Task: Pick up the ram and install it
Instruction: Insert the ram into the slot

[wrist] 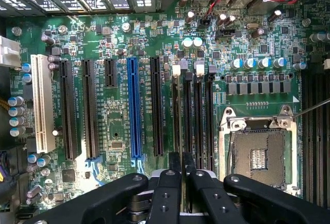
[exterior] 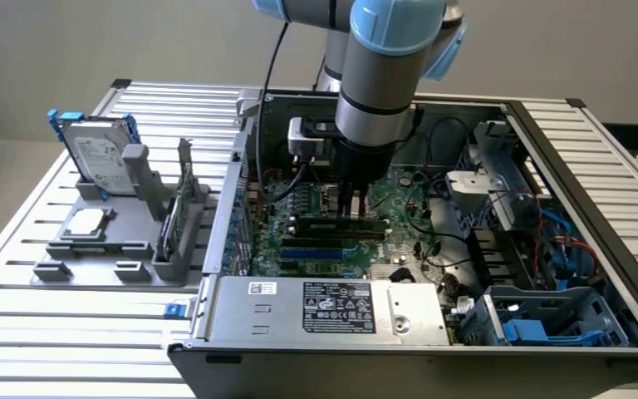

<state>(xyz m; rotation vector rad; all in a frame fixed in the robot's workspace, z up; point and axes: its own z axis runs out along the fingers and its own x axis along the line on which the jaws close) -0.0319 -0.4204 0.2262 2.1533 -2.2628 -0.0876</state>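
Black gripper (wrist: 182,175) fingers stand nearly closed, pinching the ram (wrist: 182,131) edge-on between their tips. That thin dark stick sits upright over the black memory slots (wrist: 198,115) on the green motherboard (wrist: 113,126), beside the CPU socket (wrist: 258,157). Farther off, the blue slot (wrist: 133,108) and white slot (wrist: 42,102) run parallel. Outside the case, a hard drive (exterior: 100,162) stands in the grey holder (exterior: 109,249).
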